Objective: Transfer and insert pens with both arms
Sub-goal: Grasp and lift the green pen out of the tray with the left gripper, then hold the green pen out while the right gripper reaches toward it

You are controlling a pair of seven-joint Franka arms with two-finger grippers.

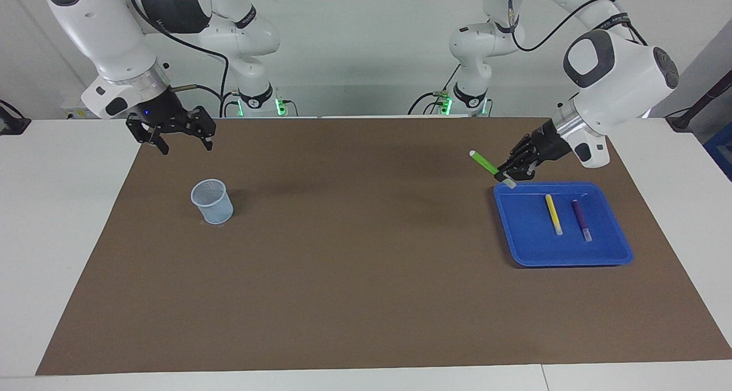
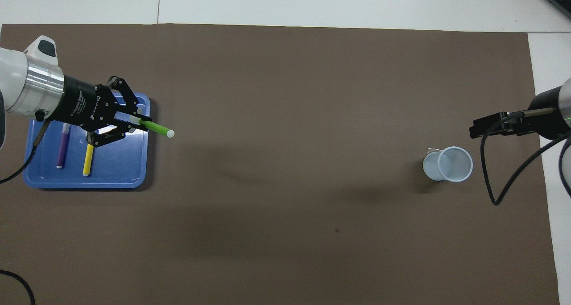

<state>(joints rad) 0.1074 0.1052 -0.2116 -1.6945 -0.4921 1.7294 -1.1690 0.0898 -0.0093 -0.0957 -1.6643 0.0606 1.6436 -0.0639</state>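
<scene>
My left gripper (image 1: 504,175) (image 2: 139,123) is shut on the green pen (image 1: 484,162) (image 2: 156,128), holding it in the air over the edge of the blue tray (image 1: 526,248) (image 2: 129,171); the pen sticks out toward the middle of the table. A yellow pen (image 1: 553,214) (image 2: 88,159) and a purple pen (image 1: 581,219) (image 2: 63,150) lie side by side in the tray. My right gripper (image 1: 184,142) (image 2: 477,129) waits open in the air near the pale mesh cup (image 1: 212,201) (image 2: 448,164), at the right arm's end of the table.
A brown mat (image 1: 354,254) (image 2: 285,95) covers most of the white table. The cup stands upright on it. A black cable (image 2: 495,180) hangs from the right arm beside the cup.
</scene>
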